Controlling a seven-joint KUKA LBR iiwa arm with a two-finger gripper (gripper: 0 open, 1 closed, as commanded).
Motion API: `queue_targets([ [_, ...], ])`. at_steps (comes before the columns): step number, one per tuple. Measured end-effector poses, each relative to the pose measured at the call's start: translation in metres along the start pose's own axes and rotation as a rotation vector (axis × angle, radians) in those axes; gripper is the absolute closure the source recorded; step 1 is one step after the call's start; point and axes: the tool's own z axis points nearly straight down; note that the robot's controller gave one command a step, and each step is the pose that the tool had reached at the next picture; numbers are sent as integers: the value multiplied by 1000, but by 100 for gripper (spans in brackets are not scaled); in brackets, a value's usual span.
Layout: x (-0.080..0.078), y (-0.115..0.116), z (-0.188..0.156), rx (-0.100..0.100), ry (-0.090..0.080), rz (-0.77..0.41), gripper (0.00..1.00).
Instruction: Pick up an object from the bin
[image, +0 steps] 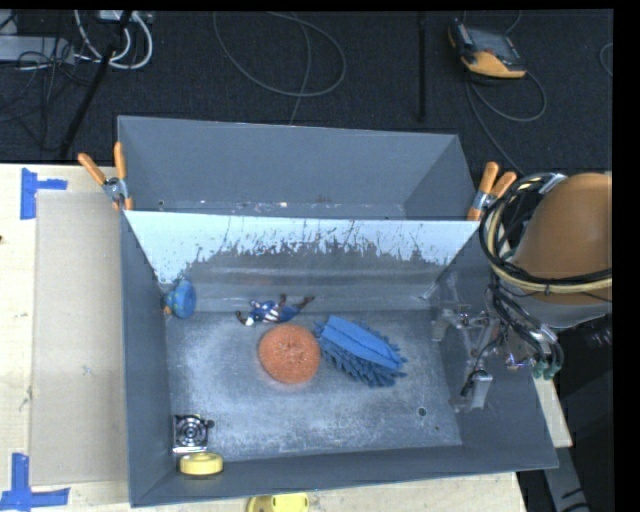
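Several loose things in the bin; nearest is the blue brush, mid-floor, touching the orange round pad. Gripper sits by the right wall. Brush lies view-left of it, long axis upper-left to lower-right. Gripper opening: can't tell.

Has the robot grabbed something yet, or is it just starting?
Nothing is picked yet. The orange round scrubber, the blue brush and the small blue figure all lie on the floor of the bin. Right now the gripper is low by the bin's right wall, apart from the brush, with nothing seen in it. Reaching a thing, gripping it and lifting it out are left.
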Motion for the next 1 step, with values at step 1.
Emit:
queue_targets([
  [1, -2, 0, -4, 1, -8, -3, 0],
])
